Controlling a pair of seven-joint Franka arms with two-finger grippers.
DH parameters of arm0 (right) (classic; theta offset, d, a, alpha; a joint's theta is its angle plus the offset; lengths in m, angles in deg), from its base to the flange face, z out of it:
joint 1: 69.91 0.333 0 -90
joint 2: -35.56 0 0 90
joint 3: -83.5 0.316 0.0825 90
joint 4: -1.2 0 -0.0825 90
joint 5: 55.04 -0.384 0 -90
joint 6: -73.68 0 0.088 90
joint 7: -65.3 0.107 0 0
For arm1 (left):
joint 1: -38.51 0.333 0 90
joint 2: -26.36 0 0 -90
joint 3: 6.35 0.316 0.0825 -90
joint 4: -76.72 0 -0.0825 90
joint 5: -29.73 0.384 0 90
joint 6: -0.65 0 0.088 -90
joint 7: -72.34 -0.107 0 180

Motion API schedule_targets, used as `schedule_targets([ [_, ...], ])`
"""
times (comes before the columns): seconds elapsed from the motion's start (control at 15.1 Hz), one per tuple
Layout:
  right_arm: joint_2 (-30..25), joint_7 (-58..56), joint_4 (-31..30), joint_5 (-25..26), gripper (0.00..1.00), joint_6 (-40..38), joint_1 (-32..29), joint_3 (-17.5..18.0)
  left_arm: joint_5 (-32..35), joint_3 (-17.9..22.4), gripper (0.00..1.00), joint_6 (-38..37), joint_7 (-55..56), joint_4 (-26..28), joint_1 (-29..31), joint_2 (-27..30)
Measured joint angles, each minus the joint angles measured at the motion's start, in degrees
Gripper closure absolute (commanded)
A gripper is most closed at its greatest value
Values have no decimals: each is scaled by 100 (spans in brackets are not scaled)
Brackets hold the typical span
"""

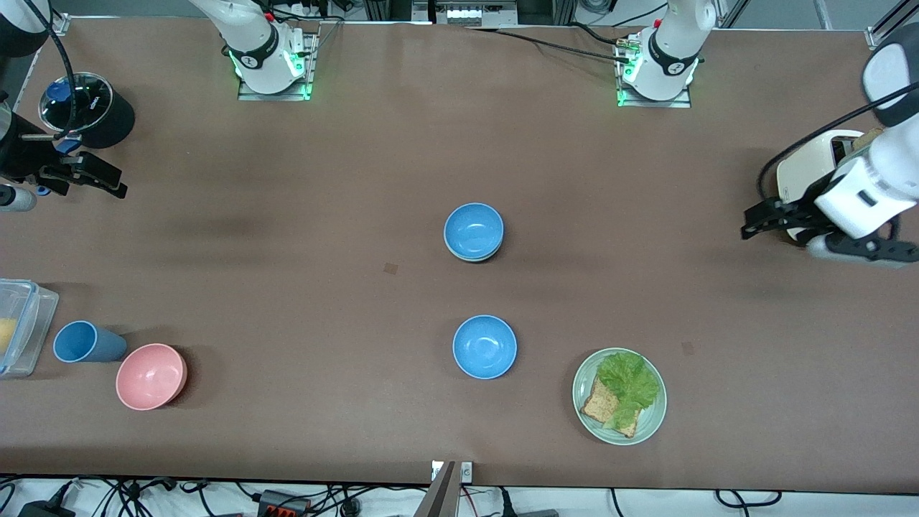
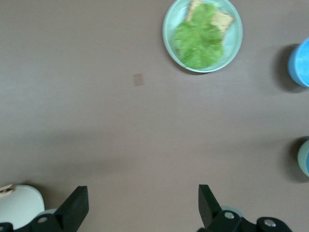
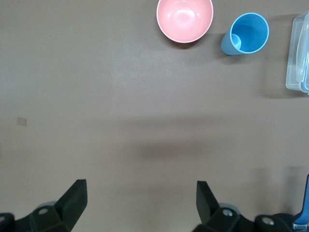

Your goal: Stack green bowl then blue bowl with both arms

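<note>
A blue bowl (image 1: pixel 473 230) sits nested in the green bowl (image 1: pixel 474 257) at the table's middle; only the green bowl's rim shows under it, also in the left wrist view (image 2: pixel 301 157). A second blue bowl (image 1: pixel 484 346) stands alone, nearer the front camera, and shows at the edge of the left wrist view (image 2: pixel 300 63). My left gripper (image 1: pixel 748 222) is open and empty above the table at the left arm's end (image 2: pixel 143 193). My right gripper (image 1: pixel 118 183) is open and empty above the table at the right arm's end (image 3: pixel 141 188).
A pale green plate (image 1: pixel 650 424) with toast and lettuce lies beside the lone blue bowl. A white toaster (image 1: pixel 808 169) is under the left arm. A pink bowl (image 1: pixel 151 375), a blue cup (image 1: pixel 82 342), a clear container (image 1: pixel 18 327) and a black pot (image 1: pixel 90 108) stand at the right arm's end.
</note>
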Motion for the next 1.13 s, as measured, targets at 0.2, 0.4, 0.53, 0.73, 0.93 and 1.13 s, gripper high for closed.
schedule_targets([
  [0.2,0,0,1,0,0,-2,-4,1,40,298,0,-213,27,58,-282,174],
  [0.4,0,0,1,0,0,-6,-4,4,140,266,0,-432,169,44,-471,250],
  [0.53,0,0,1,0,0,-9,-4,5,148,253,0,-585,204,13,-515,249],
  [0.73,0,0,1,0,0,-62,-4,5,148,241,0,-714,734,-6,-522,249],
  [0.93,0,0,1,0,0,-86,-4,6,151,186,0,-775,1389,-7,-524,249],
  [1.13,0,0,1,0,0,-97,-4,6,185,146,0,-776,1465,-9,-526,249],
])
